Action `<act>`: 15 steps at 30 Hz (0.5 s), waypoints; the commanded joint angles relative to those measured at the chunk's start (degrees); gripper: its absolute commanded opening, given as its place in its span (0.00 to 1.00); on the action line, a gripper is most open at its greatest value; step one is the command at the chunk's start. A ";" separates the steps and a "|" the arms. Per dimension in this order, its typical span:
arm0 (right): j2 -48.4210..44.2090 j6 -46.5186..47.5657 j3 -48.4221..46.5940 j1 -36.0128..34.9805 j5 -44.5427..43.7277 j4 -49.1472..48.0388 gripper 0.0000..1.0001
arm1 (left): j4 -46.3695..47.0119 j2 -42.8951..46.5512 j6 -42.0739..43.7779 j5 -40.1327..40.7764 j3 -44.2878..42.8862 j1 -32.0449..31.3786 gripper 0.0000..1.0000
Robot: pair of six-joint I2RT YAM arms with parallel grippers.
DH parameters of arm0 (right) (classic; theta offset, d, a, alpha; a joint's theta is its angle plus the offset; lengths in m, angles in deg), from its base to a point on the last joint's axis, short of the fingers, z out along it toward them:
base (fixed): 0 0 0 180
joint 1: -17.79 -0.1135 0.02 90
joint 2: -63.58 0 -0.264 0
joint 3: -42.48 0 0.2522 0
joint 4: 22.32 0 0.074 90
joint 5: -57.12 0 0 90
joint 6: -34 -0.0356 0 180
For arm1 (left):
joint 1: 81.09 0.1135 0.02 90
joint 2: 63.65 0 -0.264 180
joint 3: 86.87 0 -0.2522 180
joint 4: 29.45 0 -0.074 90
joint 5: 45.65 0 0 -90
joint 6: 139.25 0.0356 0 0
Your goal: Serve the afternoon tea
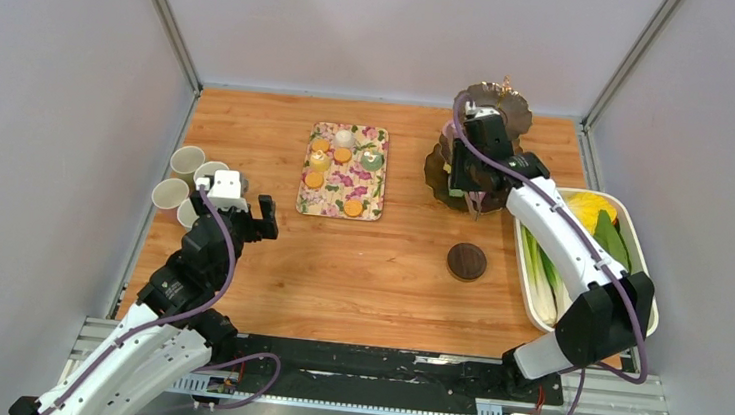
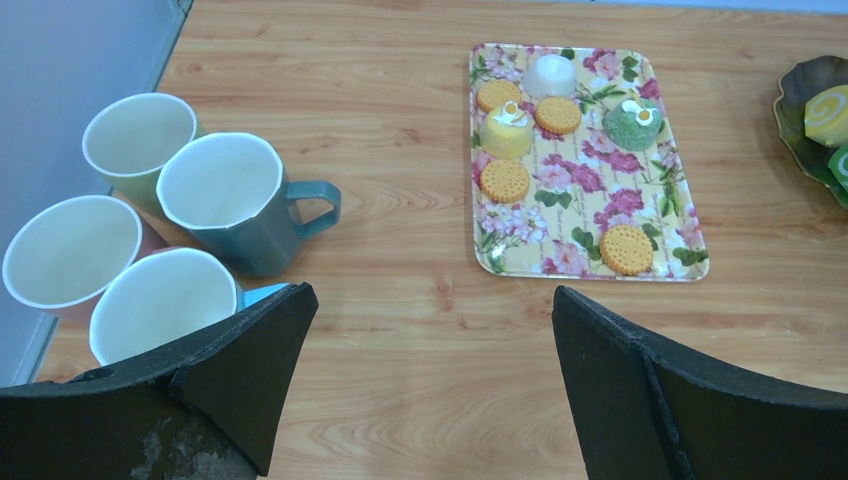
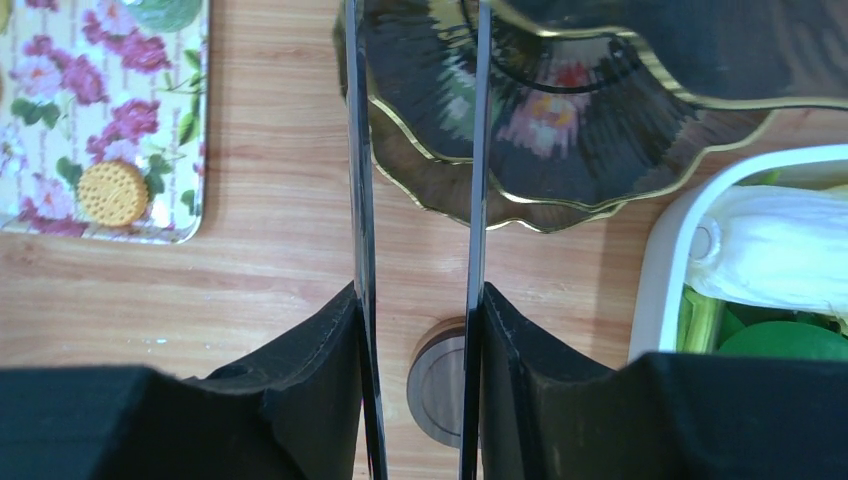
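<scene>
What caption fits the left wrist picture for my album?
Open left gripper faces four mugs and a flowered tray of cookies and little cakes.

Four mugs [image 1: 190, 184] were clustered at the left edge of the table [image 1: 367, 278]. Tray [image 2: 580, 215] sat centre-back, cakes [image 2: 632, 122] on it. Stand [image 1: 501, 109] stood back right, right of the tray, with a coaster [image 1: 466, 261] in front of it. Tub [image 3: 652, 270] ran along the right edge, vegetables [image 1: 538, 278] inside.

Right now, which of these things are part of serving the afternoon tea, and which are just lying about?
For the tea: cakes and biscuits on the floral tray, four mugs, tiered stand, coaster, tongs.
Lying about: white tub of vegetables.
</scene>
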 commanded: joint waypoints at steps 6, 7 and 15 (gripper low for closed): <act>-0.53 -3.55 1.66 3.70 -1.31 -4.16 0.41 | 1.60 0.02 0.80 -0.65 0.16 -0.10 1.00; -0.34 -3.78 2.14 3.83 -1.43 -5.07 0.41 | 1.60 0.00 0.80 -0.67 0.16 -0.10 1.00; 1.20 -4.78 6.33 4.43 -2.43 -10.73 0.42 | 1.60 0.15 0.86 -0.72 0.11 -0.12 1.00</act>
